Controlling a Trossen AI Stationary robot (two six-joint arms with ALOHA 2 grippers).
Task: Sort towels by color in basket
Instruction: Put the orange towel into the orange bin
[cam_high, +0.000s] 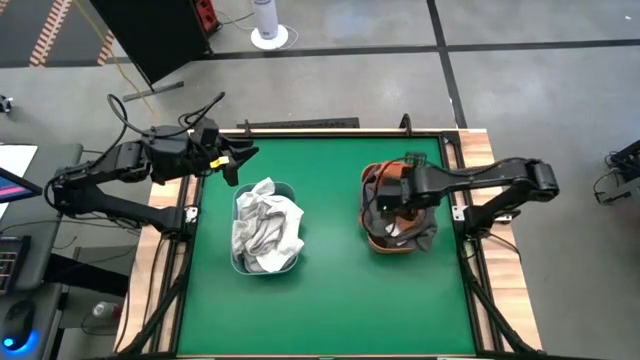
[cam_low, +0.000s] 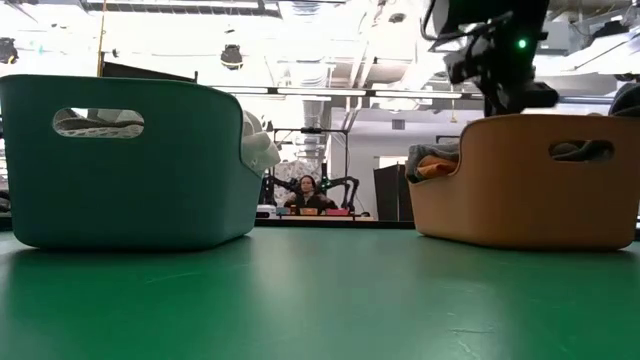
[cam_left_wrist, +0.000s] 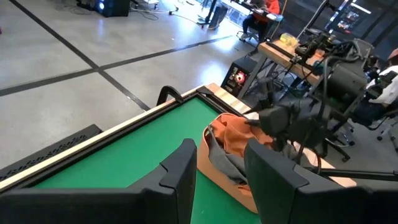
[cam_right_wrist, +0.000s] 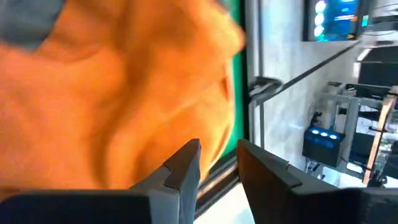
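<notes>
Pale towels fill the teal basket; orange and grey towels sit in the tan basket, so the sorting looks nearly done. Right gripper hovers over the orange cloth, fingers apart and empty. Left gripper waits at the bench's far left corner, fingers apart.

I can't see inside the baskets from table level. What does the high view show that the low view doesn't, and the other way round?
Only the high view: white and grey towels piled in the teal basket, the left gripper hovering empty past its back corner, and the right gripper over the tan basket.
Only the low view: a person seated behind the table.
Both: the two baskets on the green table.
</notes>
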